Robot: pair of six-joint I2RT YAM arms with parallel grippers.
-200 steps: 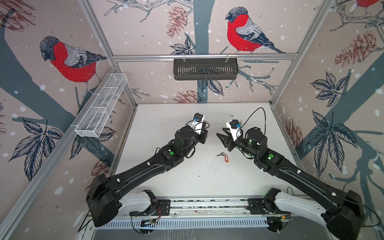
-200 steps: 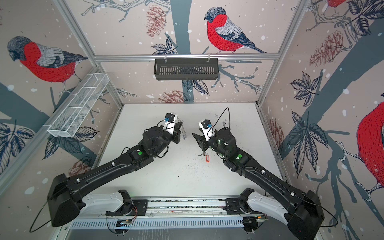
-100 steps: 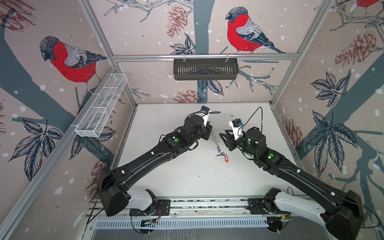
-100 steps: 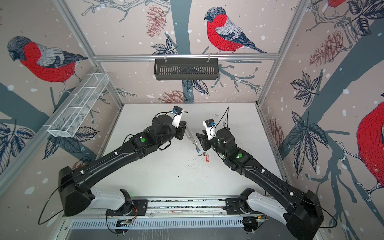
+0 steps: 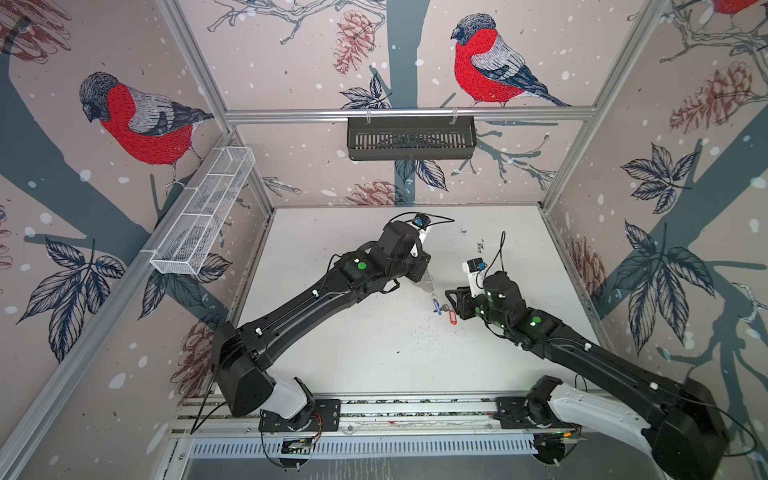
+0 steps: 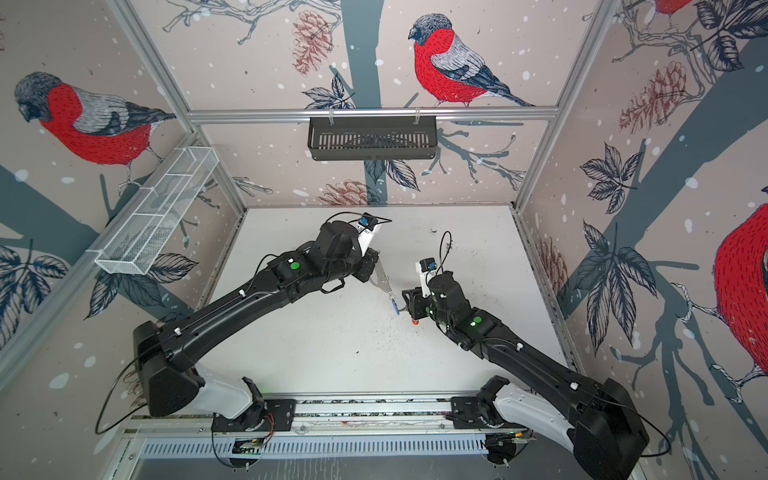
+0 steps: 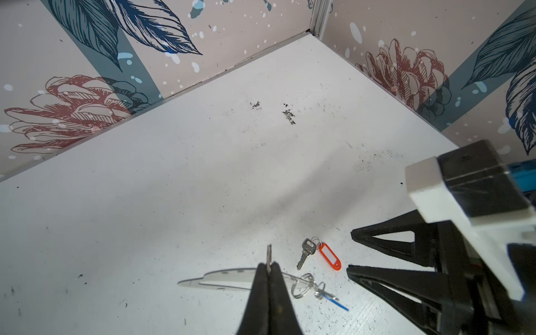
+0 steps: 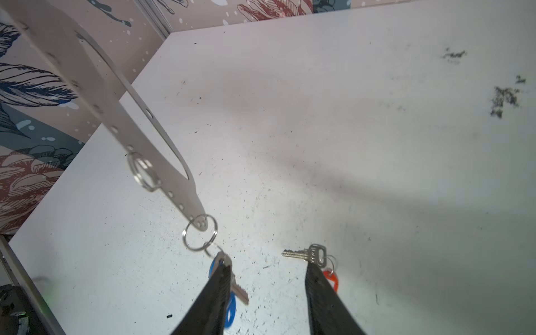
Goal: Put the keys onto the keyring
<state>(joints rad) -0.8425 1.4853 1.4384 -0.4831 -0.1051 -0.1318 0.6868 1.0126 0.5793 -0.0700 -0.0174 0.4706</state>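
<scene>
Left gripper (image 7: 269,265) was clamped on the keyring (image 8: 87,81), which it held tilted above the table (image 8: 348,145). Only the right wrist view resolved two metal rings (image 8: 200,232) on it. Two keys were counted: the blue-tag key (image 8: 239,290) hung from the lower ring, and the red-tag key (image 8: 310,253) lay on the table. Right gripper (image 8: 266,269) stood parted with nothing between its jaws, its fingers partly masking both tags.

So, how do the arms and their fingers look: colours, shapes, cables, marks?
The left arm and right arm are black, with a white shell near each base, green dots and small white studs. Each wrist carries a white camera with a blue part and a thin black cable. The fingers are black, tapered, with triangular cut-outs.
</scene>
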